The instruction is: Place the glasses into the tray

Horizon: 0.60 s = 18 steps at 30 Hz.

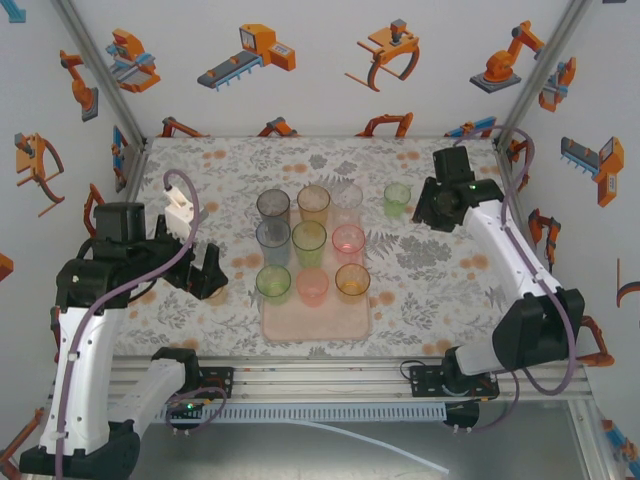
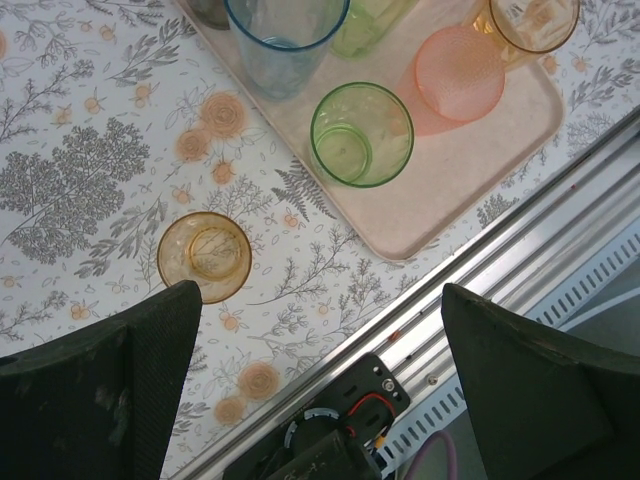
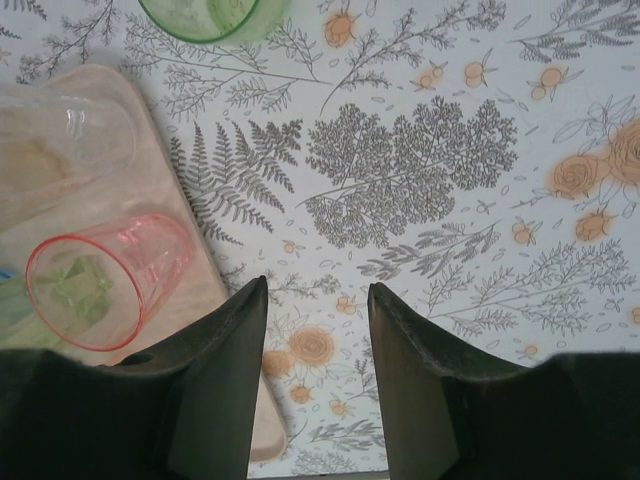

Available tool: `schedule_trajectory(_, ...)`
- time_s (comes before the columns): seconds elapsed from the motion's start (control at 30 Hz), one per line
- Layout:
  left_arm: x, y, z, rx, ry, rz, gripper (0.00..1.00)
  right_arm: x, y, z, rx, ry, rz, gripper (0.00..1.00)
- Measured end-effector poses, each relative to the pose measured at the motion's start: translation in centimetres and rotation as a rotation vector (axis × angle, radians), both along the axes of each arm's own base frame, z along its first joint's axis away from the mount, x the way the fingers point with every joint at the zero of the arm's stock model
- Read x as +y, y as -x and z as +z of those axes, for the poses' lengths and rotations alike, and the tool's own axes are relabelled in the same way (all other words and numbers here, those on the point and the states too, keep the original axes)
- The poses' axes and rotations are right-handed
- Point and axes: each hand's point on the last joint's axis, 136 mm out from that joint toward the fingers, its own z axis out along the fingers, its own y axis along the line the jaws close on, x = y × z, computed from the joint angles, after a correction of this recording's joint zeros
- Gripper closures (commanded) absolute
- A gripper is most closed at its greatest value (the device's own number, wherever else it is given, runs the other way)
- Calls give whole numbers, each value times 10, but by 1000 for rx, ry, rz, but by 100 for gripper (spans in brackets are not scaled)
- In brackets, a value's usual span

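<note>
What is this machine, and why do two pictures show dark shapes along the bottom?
Two white robot arms stand bolted at the near edge of the table. One picture looks down from above and behind them. The other two come from cameras on the wrists, so the dark shapes are each arm's own pincer fingers. The left pincer is wide open, the right pincer partly open; both are empty. On the flowered table lies a pink tray with nine coloured plastic glasses in it. A green glass stands on the table right of the tray, and an amber glass stands near the left pincer.
</note>
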Motion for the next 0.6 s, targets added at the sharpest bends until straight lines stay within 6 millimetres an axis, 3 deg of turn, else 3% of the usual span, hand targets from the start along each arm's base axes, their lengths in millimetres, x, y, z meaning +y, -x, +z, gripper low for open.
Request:
schedule_trajectory(0.4, -1, -4, -6, 30, -4, 0, 3, -2, -70, -20, -5, 4, 17, 56)
schedule_trajectory(0.6, -1, -5, -7, 40, -6, 0, 3, 2, -92, -34, 1, 8, 41, 57)
